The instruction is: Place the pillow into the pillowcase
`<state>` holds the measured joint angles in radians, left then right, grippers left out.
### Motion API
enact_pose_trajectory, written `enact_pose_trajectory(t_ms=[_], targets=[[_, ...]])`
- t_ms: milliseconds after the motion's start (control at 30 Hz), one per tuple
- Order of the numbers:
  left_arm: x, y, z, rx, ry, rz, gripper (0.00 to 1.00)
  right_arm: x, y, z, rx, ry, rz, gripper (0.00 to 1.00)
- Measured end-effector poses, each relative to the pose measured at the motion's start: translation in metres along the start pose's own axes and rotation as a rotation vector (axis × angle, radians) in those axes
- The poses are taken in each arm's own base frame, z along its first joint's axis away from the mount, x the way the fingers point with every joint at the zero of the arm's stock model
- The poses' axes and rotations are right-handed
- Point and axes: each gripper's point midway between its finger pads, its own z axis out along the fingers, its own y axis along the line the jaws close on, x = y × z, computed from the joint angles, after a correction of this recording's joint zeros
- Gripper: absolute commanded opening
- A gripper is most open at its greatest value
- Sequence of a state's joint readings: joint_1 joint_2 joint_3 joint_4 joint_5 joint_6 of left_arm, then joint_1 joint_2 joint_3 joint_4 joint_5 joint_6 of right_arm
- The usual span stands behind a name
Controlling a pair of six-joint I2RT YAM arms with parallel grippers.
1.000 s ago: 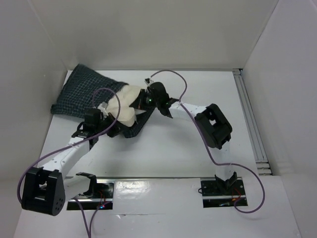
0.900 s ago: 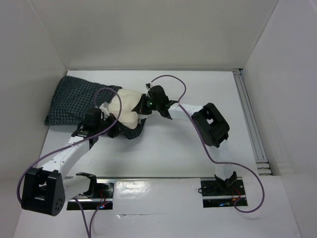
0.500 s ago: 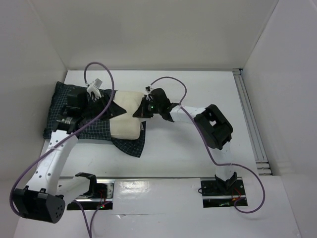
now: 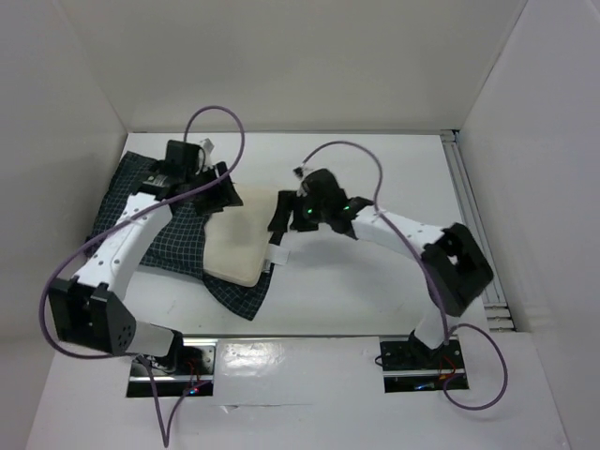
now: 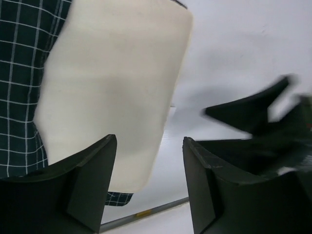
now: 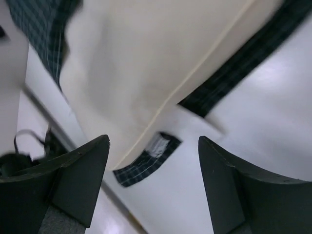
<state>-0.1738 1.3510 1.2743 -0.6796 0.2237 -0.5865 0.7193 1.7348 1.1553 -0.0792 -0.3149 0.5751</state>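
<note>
Roughly half done: pillow (image 4: 236, 246) lies flat on the table (image 4: 356, 281), left end tucked into or under the pillowcase (image 4: 178, 242) (can't tell which from above), right half bare. Left gripper (image 4: 223, 195) and right gripper (image 4: 281, 217) both spread wide, gripping nothing, above the pillow's edges. Remaining: pull the pillowcase over the exposed half

I see cream-white pillow (image 4: 239, 248), dark navy pillowcase (image 4: 183, 248) with fine light grid check, white table (image 4: 375, 291), purple cables (image 4: 216, 109)
</note>
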Motion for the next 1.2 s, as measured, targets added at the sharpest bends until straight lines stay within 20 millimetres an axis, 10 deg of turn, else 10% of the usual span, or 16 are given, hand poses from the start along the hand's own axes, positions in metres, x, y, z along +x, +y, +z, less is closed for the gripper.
enact_pose_trajectory(t_ms=[233, 533, 600, 700, 733, 967, 1200], targets=[[0.010, -0.025, 0.054, -0.210, 0.064, 0.177, 0.84, -0.117, -0.080, -0.112, 0.248, -0.388, 0.062, 0.82], [0.040, -0.025, 0.119, -0.495, 0.131, 0.381, 1.00, -0.083, -0.141, -0.120, 0.373, -0.310, 0.175, 0.82], [0.051, -0.012, 0.136, -0.566, 0.163, 0.417, 0.92, -0.078, -0.145, -0.114, 0.370, -0.287, 0.182, 0.82], [0.059, 0.007, 0.146, -0.648, 0.195, 0.448, 0.18, -0.069, -0.153, -0.100, 0.382, -0.241, 0.197, 0.81], [0.057, 0.011, 0.144, -0.664, 0.197, 0.458, 0.00, -0.065, -0.156, -0.096, 0.385, -0.225, 0.200, 0.81], [0.025, 0.002, 0.103, -0.551, 0.183, 0.379, 0.00, -0.040, -0.145, -0.040, 0.334, -0.079, 0.179, 0.82], [-0.027, -0.011, 0.007, -0.355, 0.009, 0.250, 0.00, -0.052, -0.108, 0.030, 0.211, -0.027, 0.125, 0.83]])
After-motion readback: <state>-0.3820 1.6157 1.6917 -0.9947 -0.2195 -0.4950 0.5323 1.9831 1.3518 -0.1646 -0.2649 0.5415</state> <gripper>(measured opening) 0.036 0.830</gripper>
